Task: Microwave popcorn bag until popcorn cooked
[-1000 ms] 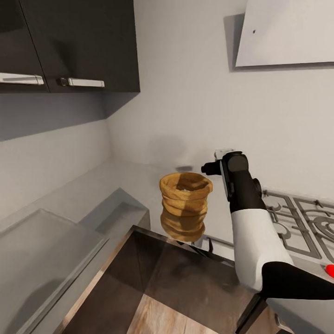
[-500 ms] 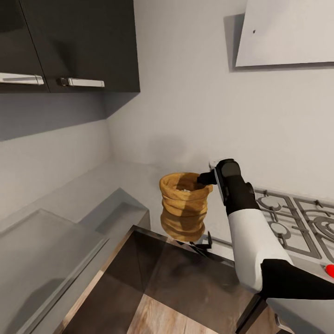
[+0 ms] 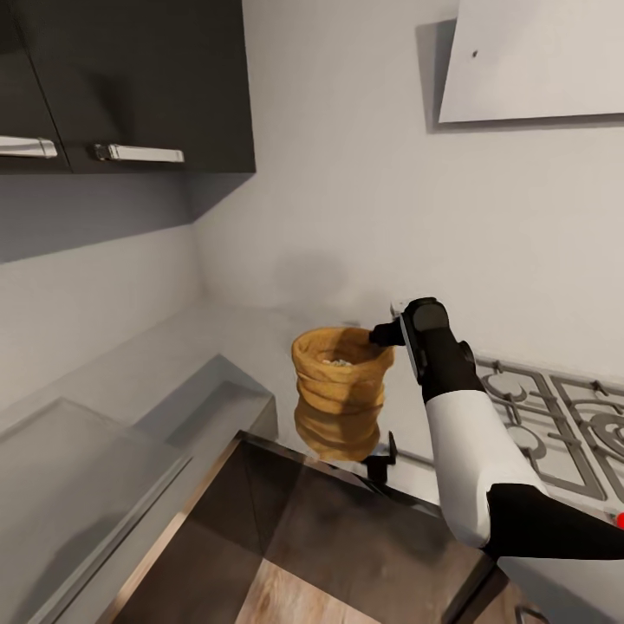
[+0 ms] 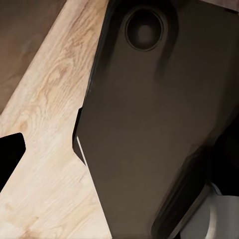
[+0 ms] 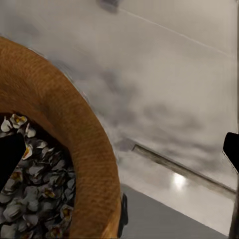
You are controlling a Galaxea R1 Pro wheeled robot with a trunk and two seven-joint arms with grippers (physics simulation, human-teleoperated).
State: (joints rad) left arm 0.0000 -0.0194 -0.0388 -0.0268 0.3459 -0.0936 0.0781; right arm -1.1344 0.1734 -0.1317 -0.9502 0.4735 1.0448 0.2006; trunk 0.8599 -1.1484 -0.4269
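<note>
Currently the right pincer (image 3: 379, 334) straddles the popcorn bag (image 3: 339, 371) rim, spread wide, one fingertip inside; bag upright on the bench (image 3: 260, 342).

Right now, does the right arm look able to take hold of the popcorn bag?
Probably yes. The right hand is already at the rim of the popcorn bag, with one finger inside and one outside it, open, and nothing stands between them on the countertop.

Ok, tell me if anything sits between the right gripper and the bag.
Nothing visible does. The right gripper is already at the bag, straddling its rim: in the wrist view one fingertip is inside over the kernels and the other outside over the countertop. The gripper has not closed on it.
</note>
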